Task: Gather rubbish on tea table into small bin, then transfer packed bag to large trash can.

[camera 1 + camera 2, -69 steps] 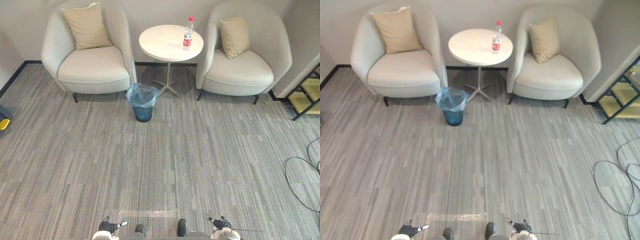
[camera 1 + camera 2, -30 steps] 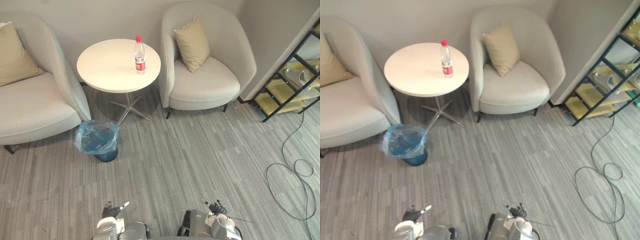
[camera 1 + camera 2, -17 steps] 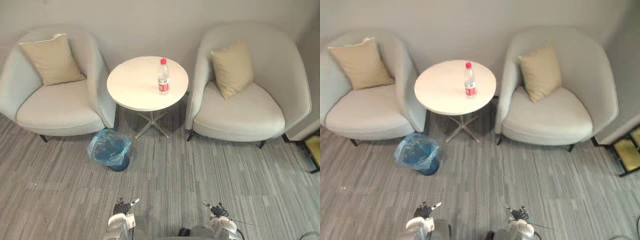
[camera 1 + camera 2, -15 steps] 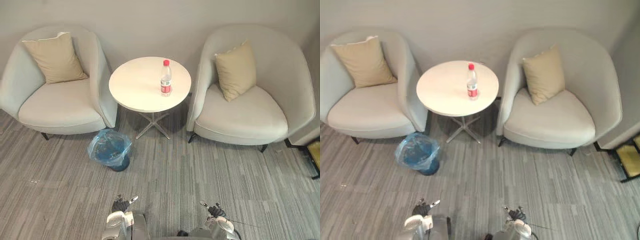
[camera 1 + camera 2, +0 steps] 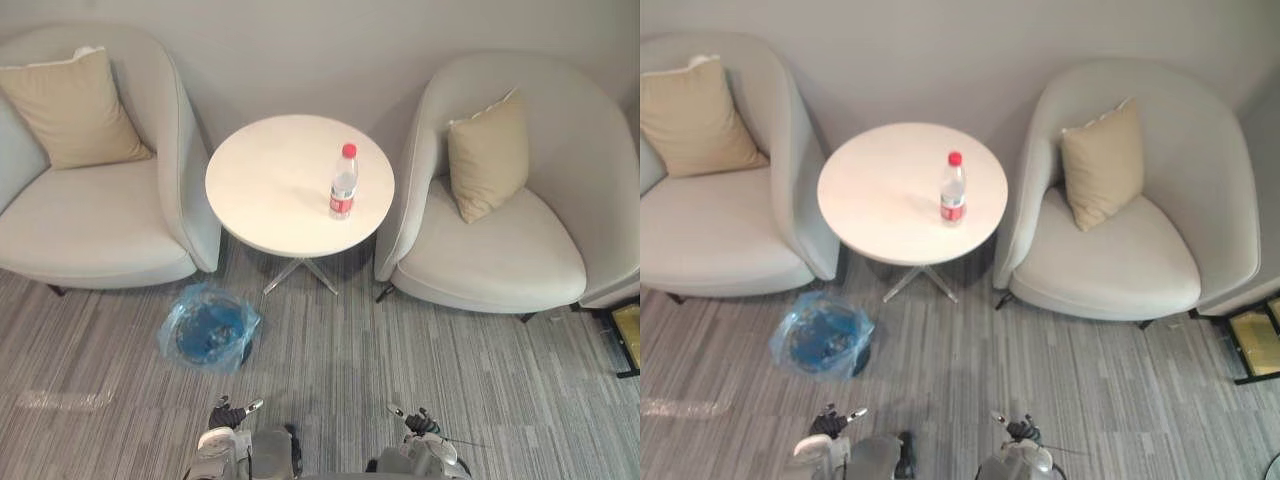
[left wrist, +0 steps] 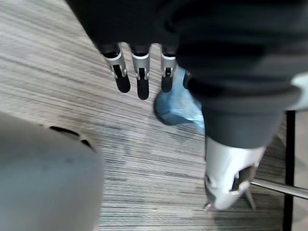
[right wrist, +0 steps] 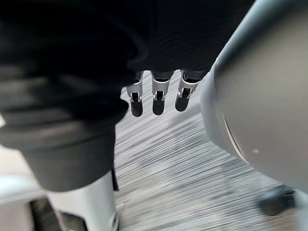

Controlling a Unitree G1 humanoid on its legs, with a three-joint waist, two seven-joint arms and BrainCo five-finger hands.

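Moved closer to table [image 5: 262, 195]; bottle [image 5: 343, 183] still out of reach (bin [image 5: 208, 329] nearby). Left hand [image 5: 227, 415], right hand [image 5: 418, 424] loose-fingered, empty.

The red label [image 5: 341, 206] on the bottle [image 5: 344, 172] is too small to read

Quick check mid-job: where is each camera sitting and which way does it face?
Left eye view: head, looking down at bottle on tea table, small bin, left hand and right hand at bottom.
Right eye view: same scene, slightly shifted.
Left wrist view: along left hand's straight fingers to the small bin.
Right wrist view: along right hand's straight fingers to carpet.
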